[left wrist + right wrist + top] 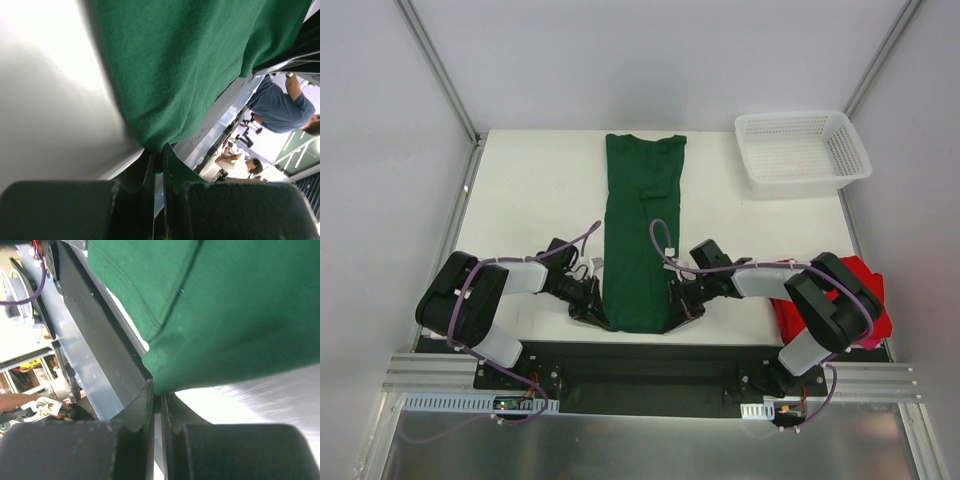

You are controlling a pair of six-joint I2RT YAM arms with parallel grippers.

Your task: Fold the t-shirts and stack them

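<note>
Soft, even light left only faint shadows on the white flat worktop (530,200) in the top view. In the wrist views the worktop glared nearly blown-out; the black left claw (158,160) and black right claw (159,402) were blurred, the weave of the dark green cloth t-shirt (190,65) crisp.

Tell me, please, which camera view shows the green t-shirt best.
The top external view: it shows the whole green t-shirt lying folded into a long strip on the table. Each wrist view shows only a near hem corner, pinched in the left gripper or the right gripper.
</note>
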